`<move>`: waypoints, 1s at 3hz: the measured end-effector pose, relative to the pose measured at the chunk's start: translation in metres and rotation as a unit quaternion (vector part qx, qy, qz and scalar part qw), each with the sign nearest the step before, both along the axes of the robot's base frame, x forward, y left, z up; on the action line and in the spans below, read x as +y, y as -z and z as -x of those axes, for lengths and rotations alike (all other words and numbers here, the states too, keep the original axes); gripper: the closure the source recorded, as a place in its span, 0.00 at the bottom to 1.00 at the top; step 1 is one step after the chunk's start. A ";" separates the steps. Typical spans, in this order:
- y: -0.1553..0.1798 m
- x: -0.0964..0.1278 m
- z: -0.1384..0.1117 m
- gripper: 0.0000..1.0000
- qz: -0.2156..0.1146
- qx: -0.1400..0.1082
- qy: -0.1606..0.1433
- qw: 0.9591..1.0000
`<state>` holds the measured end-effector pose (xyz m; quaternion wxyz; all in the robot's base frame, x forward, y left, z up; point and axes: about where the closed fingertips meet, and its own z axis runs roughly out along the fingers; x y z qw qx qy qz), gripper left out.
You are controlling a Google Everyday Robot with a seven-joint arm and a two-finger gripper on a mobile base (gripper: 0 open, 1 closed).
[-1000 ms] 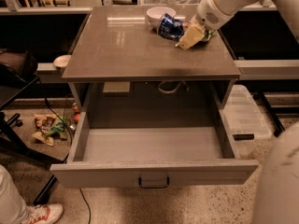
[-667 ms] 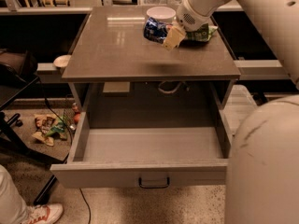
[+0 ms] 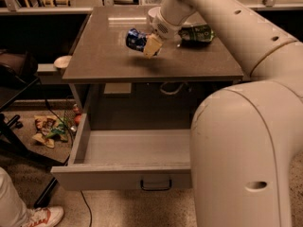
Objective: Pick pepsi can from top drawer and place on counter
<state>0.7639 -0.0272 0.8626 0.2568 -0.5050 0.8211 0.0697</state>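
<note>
The pepsi can (image 3: 135,39), dark blue with a light logo, is tilted on its side in my gripper (image 3: 147,44), held just above the middle of the counter (image 3: 109,56). The gripper's tan fingers (image 3: 152,46) are shut on the can's right end. The top drawer (image 3: 128,148) is pulled wide open below the counter, and the part of its inside that shows holds a light box and a pale loop at the back. Its dark handle (image 3: 155,184) sits at the middle of the front panel. My arm (image 3: 246,141) hides the drawer's right side.
A green snack bag (image 3: 196,33) and a white bowl (image 3: 154,12) lie at the counter's back right. A small round dish (image 3: 62,61) sits on a ledge left of the counter. Litter (image 3: 49,129) lies on the floor. A person's shoe (image 3: 40,216) is at the bottom left.
My gripper has carried the can leftward across the counter, from the back right toward the middle. My arm now fills much more of the right side of the view.
</note>
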 end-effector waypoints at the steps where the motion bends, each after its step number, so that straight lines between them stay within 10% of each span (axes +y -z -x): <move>1: 0.014 0.016 -0.012 0.85 -0.004 0.010 0.001 1.000; 3: 0.022 0.022 -0.023 0.37 -0.013 0.016 0.008 1.000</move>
